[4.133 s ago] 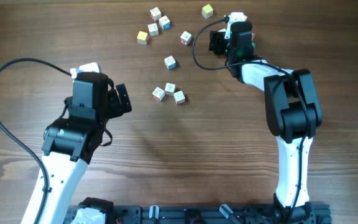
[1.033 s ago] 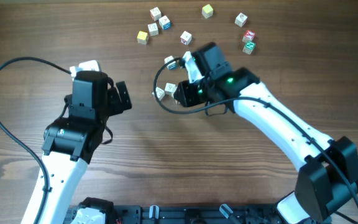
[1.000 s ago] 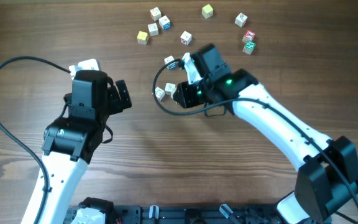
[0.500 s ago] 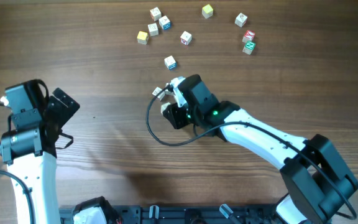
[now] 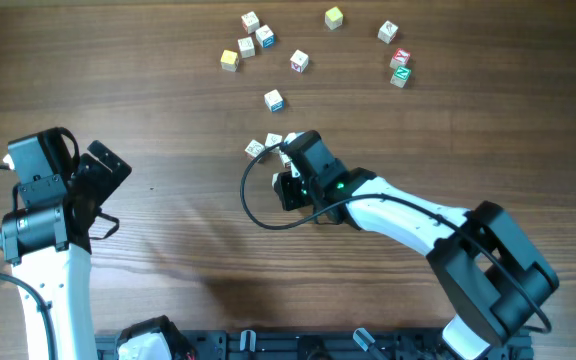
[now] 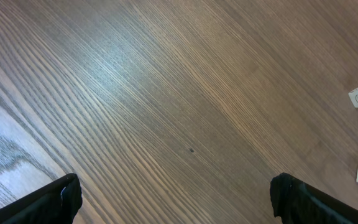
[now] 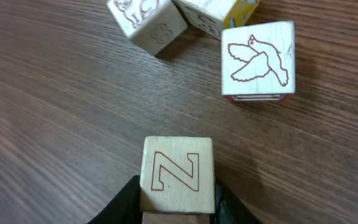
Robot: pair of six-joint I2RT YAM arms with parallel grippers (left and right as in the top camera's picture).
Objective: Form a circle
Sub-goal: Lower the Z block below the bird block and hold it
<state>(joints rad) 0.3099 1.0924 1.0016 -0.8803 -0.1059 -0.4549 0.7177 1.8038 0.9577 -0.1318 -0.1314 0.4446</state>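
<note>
Seen from above, the right arm stretches from the lower right corner to mid-frame. There the right hand (image 5: 286, 186) points down at the table (image 5: 168, 90), clamped on a wooden cube marked Z (image 7: 178, 171); the wrist view shows it pinched between both fingers. Just to the upper left sits the unfinished circle (image 5: 273, 141), a small cluster that includes a bird cube (image 7: 258, 60). Loose cubes (image 5: 265, 37) lie scattered along the top edge. The left arm stands at the left edge, and the left hand (image 5: 103, 172) is spread wide above the wood grain.
</note>
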